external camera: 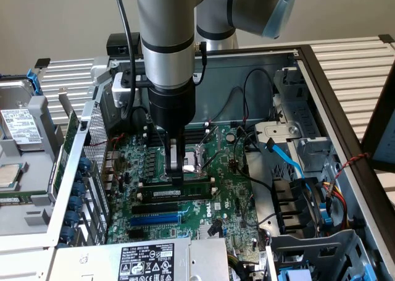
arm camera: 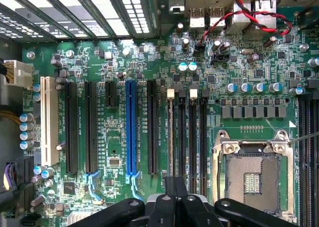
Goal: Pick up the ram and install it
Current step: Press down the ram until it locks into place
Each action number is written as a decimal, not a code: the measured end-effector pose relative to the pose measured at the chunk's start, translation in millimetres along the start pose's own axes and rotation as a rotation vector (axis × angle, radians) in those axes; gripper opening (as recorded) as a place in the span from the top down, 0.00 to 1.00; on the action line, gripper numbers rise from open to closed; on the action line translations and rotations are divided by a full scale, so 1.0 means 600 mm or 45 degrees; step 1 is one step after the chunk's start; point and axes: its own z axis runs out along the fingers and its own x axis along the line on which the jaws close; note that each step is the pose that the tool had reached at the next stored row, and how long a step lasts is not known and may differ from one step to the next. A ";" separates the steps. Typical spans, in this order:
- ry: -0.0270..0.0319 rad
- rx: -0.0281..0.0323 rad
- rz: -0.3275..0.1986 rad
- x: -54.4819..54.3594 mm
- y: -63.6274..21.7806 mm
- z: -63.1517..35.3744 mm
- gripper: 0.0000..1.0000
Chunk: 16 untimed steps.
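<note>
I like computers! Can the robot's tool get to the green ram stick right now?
Probably yes. The tool is down right at the ram, nothing sits between them, and the black cables lie toward the exterior view's right.

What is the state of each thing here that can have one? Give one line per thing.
gripper: shut, pressing down on the ram.
ram: lying along a black memory slot on the motherboard, under the gripper.
blue expansion slot: empty.
processor socket: open, no chip in it.
computer case: open, side panel off.
</note>
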 end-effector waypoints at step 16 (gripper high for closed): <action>0.0000 0.0000 0.000 0.000 0.000 0.000 0.90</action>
